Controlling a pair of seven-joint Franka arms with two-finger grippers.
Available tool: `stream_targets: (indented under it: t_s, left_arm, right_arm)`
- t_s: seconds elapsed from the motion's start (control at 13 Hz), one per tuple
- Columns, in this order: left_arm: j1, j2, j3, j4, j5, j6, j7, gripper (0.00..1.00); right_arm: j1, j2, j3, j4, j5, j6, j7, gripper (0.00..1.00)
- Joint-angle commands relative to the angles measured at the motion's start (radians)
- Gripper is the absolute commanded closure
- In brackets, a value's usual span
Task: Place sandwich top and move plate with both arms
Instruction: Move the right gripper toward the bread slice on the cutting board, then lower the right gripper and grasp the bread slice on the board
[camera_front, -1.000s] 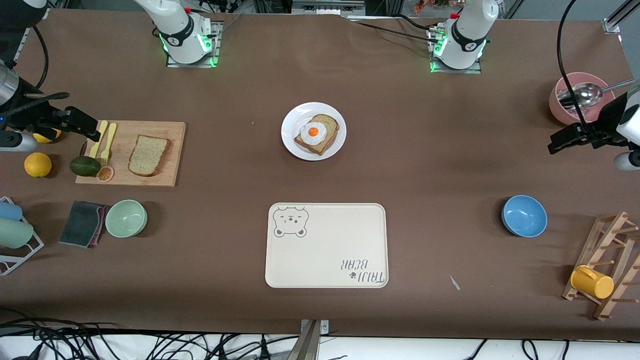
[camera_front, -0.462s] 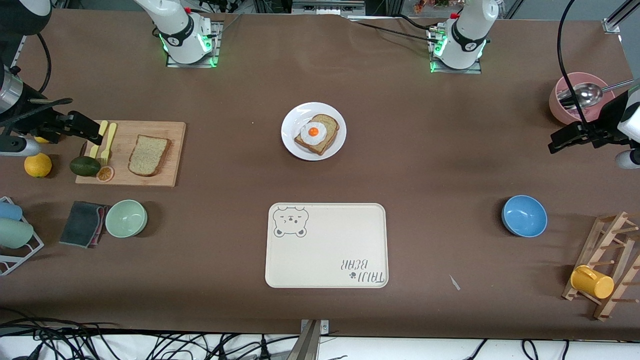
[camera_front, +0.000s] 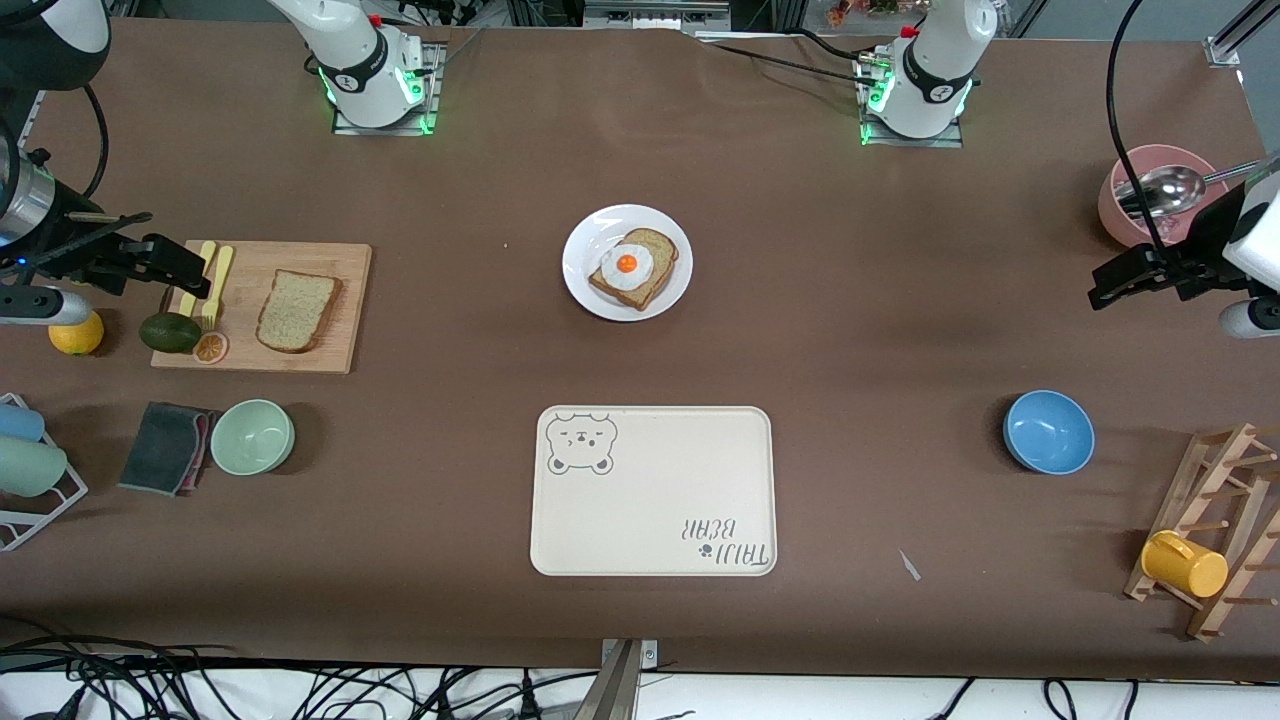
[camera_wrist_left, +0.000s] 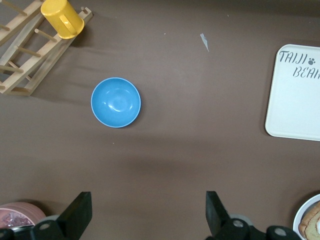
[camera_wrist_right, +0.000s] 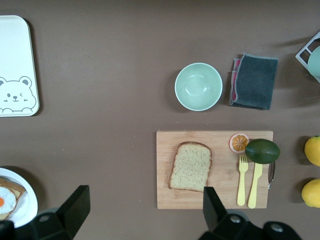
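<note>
The sandwich top (camera_front: 297, 310) (camera_wrist_right: 191, 166), a plain tan speckled slice, lies flat on a wooden cutting board (camera_front: 340, 300) toward the right arm's end of the table. The white plate (camera_front: 580, 265) (camera_wrist_right: 27, 205) sits mid-table and carries a bread slice topped with a fried egg (camera_front: 634, 268). My right gripper (camera_front: 190, 272) (camera_wrist_right: 145, 200) hangs open and holds nothing, over the board's edge by the yellow cutlery, beside the sandwich top. Over bare table between the pink bowl and the blue bowl, my left gripper (camera_front: 1105, 285) (camera_wrist_left: 148, 200) is open and holds nothing.
The board also holds a yellow fork and knife (camera_front: 215, 280), an avocado (camera_front: 170, 332) and an orange slice (camera_front: 210, 348). A green bowl (camera_front: 252, 437) and folded cloth (camera_front: 165, 447) lie nearer the camera. The bear tray (camera_front: 650, 500), blue bowl (camera_front: 1048, 432), pink bowl (camera_front: 1130, 210) and mug rack (camera_front: 1215, 530) stand around.
My right gripper has drifted toward the cutting board, now over its cutlery edge. My left gripper has crept slightly toward the table's middle. Both stayed open.
</note>
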Motion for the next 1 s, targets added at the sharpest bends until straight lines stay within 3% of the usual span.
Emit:
stream_targets:
  t_s: [0.0, 0.31, 0.92]
  left_arm:
    - [-0.001, -0.009, -0.004, 0.006, 0.018, 0.011, 0.014, 0.00]
    - [0.003, -0.009, -0.024, -0.005, 0.019, 0.008, 0.015, 0.00]
    - [0.011, -0.022, -0.019, 0.005, 0.016, 0.005, 0.014, 0.00]
  right_arm:
    - [-0.009, 0.002, -0.001, -0.002, 0.019, 0.008, -0.007, 0.00]
    - [-0.009, 0.010, -0.001, -0.002, 0.020, 0.041, -0.018, 0.00]
    - [-0.014, 0.128, -0.003, -0.011, 0.007, 0.161, -0.037, 0.02]
